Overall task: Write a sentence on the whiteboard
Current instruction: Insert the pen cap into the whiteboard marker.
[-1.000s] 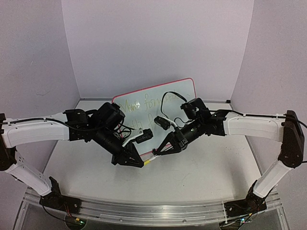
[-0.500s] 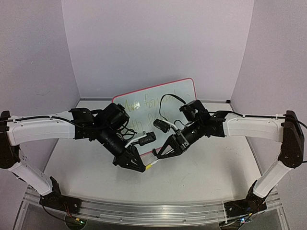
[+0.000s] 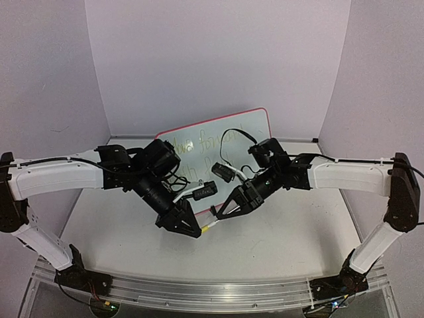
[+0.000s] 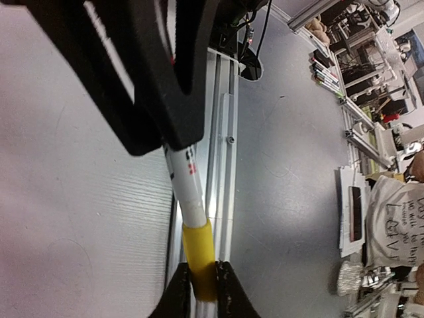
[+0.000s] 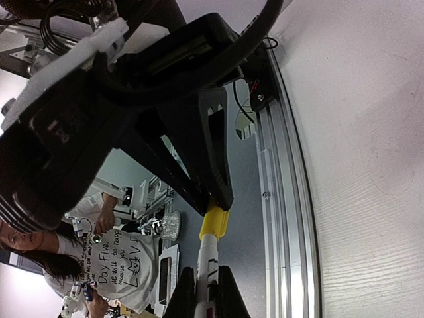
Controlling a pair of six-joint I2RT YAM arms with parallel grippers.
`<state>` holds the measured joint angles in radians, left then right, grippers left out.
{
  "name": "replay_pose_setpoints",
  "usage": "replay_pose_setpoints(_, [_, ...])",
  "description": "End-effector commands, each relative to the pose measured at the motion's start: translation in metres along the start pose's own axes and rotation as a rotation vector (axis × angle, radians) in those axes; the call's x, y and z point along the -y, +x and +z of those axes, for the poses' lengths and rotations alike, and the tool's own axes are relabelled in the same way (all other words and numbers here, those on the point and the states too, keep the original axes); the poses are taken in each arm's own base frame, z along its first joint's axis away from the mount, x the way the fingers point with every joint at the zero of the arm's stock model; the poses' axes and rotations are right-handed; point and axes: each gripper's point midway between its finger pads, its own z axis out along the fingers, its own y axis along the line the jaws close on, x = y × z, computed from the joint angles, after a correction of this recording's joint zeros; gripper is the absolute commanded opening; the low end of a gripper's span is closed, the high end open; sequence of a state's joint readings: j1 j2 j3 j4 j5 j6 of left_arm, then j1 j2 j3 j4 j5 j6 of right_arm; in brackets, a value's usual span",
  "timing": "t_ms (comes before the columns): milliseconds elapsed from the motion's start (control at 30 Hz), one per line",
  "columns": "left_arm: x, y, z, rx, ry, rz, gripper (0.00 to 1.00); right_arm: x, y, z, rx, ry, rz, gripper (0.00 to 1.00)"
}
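The whiteboard (image 3: 250, 126) leans upright at the back, red-pink rimmed. The yellow-green cursive sentence (image 3: 199, 143) shows on it, partly hidden behind both arms. Low in front of the board, the two grippers meet on one white marker (image 3: 211, 222). My left gripper (image 3: 193, 229) is shut on the marker's yellow cap (image 4: 199, 255). My right gripper (image 3: 222, 211) is shut on the white barrel (image 5: 211, 265). In the left wrist view the barrel (image 4: 183, 179) runs from the cap up into the right gripper's black fingers (image 4: 152, 79). In the right wrist view the cap (image 5: 215, 222) sits on the barrel's end.
The grey table (image 3: 278, 245) ends at an aluminium rail (image 3: 212, 291) along the near edge. Purple walls close in the back and sides. Past the rail, the wrist views show a floor (image 4: 291, 132) and shelving with clutter.
The left arm's wrist has shifted slightly to the right and the joined grippers have sunk a little. Both grippers keep their hold on the marker.
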<state>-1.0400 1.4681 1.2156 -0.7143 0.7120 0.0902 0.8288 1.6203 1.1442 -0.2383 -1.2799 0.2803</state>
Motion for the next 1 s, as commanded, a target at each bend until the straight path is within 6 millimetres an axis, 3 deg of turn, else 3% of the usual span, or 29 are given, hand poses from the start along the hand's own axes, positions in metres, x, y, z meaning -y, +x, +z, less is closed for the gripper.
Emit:
replay_pose_setpoints(0, [-0.006,-0.046,-0.024,0.157,-0.159,0.207,0.25,-0.022,-0.017,-0.006,0.037,-0.056,-0.149,0.0])
replay_pose_setpoints(200, [-0.019,-0.035,-0.041,0.175,-0.298,0.193,0.63,-0.02,-0.023,-0.016,0.058,-0.057,-0.149,0.0])
replay_pose_setpoints(367, [-0.022,-0.027,-0.045,0.185,-0.333,0.163,0.84,-0.017,-0.028,-0.022,0.077,-0.04,-0.153,0.0])
replay_pose_setpoints(500, [-0.012,-0.026,-0.043,0.196,-0.267,0.14,0.98,-0.014,-0.033,-0.027,0.103,-0.005,-0.152,0.0])
replay_pose_setpoints(767, [-0.013,-0.03,-0.028,0.174,-0.211,0.108,0.98,-0.011,-0.038,-0.029,0.126,0.034,-0.148,0.0])
replay_pose_setpoints(967, [-0.018,-0.031,-0.019,0.141,-0.197,0.102,0.73,-0.011,-0.038,-0.03,0.132,0.043,-0.149,0.0])
